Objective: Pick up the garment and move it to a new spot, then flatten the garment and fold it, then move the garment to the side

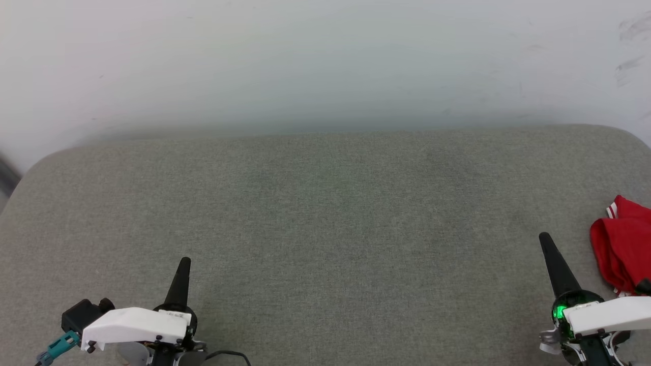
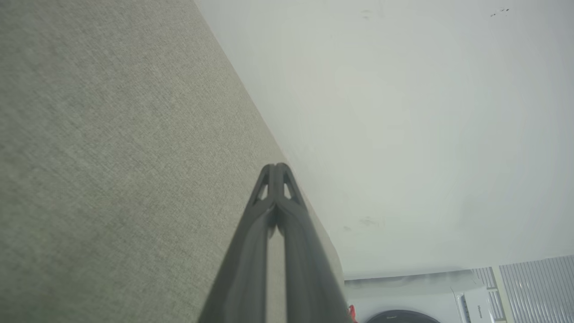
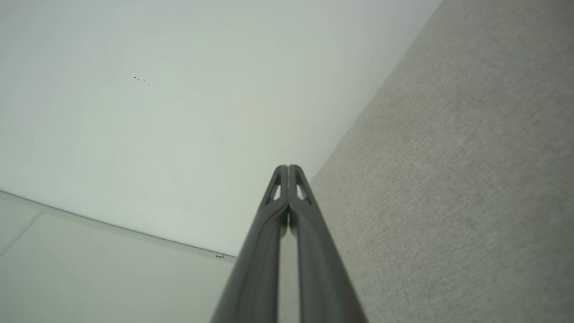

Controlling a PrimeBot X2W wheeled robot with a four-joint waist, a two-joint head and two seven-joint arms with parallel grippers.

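On the grey cushion (image 1: 325, 213), at its right edge: the garment (image 1: 623, 244), bunched in a red heap, a white, red-striped hem poking out on the far side. Lies loose, gripped by nothing. Near the cushion's front edge, left part: left gripper (image 1: 184, 262), fingers pressed together, clenched on nothing, pointing toward the cushion's back edge. Near the front edge, right part: right gripper (image 1: 545, 238), likewise clamped tight and empty, fingertips close beside the garment yet apart from it. Behind the cushion's back edge: a pale wall (image 1: 325, 61).
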